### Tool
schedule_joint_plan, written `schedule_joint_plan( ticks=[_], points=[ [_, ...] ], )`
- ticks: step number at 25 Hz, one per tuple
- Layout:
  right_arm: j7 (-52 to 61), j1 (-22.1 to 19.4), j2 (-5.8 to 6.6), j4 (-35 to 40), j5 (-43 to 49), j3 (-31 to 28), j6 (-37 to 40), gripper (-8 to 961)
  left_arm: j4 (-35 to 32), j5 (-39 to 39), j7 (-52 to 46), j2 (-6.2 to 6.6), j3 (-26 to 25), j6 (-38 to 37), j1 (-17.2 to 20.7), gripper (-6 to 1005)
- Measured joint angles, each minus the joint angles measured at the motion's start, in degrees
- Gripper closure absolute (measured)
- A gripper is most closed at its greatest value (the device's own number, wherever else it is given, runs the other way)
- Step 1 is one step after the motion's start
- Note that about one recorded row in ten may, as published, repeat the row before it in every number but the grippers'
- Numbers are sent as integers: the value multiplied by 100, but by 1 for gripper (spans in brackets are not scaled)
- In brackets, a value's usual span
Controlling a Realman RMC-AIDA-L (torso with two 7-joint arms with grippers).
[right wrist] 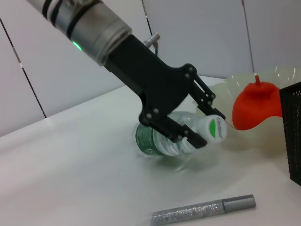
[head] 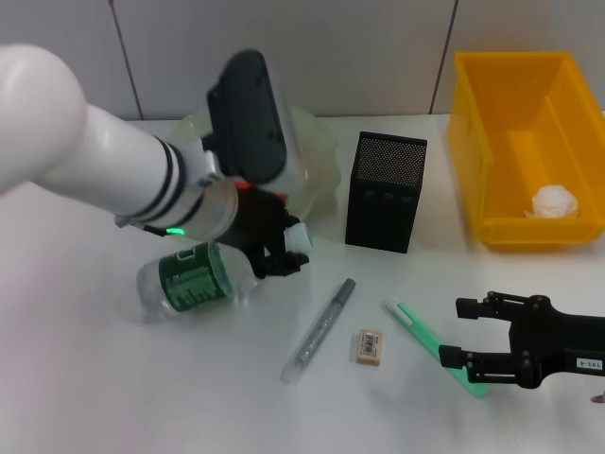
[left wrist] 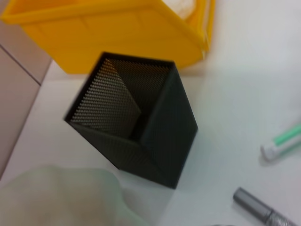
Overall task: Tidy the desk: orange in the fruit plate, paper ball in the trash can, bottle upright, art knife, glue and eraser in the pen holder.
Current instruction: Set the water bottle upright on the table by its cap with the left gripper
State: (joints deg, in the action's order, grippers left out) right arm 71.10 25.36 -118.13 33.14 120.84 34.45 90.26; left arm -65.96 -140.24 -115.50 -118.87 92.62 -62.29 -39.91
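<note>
Right wrist view catches the left end effector (right wrist: 203, 126) clamped around the neck of the bottle (right wrist: 162, 136) (lying on its side on the tabletop (right wrist: 70, 174)), the orange (right wrist: 254, 106) just beyond it in the fruit plate (right wrist: 244, 84). Right end effector (head: 463, 331) hovers open, an eraser (head: 368, 346) nearby.

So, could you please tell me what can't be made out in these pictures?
- Orange: hidden in the head view by the left arm; only the right wrist view shows it in the fruit plate.
- Eraser: sleeve print too small to read.
- Pen holder: its floor is in shadow, so any contents are unclear.
- Right gripper: arm cut off by the frame edge.
</note>
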Motion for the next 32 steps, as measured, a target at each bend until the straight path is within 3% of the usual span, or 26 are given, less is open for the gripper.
schedule_joint_plan(
  ticks=[8, 13, 14, 15, 17, 22, 32],
  points=[
    [0, 44, 1, 0, 0, 0, 8, 151, -169, 656, 71, 31, -1340, -973, -2, 556],
    [0, 79, 1, 7, -3, 0, 30, 151, -169, 719, 101, 34, -1519, -1090, -7, 555],
    [0, 84, 1, 8, -3, 0, 32, 152, -138, 851, 282, 52, -2188, -1532, -30, 555],
    [0, 91, 1, 9, -5, 0, 34, 152, -126, 879, 353, 54, -2520, -1713, -38, 555],
    [0, 96, 1, 8, -5, 0, 37, 152, -126, 879, 353, 54, -2520, -1713, -38, 556],
    [0, 110, 0, 8, -9, 0, 44, 152, -127, 897, 574, 66, -3544, -2302, -3, 556],
    [-7, 129, -2, 9, -19, 0, 39, 152, -119, 1131, 832, 125, -4471, -2871, 152, 555]
  ],
)
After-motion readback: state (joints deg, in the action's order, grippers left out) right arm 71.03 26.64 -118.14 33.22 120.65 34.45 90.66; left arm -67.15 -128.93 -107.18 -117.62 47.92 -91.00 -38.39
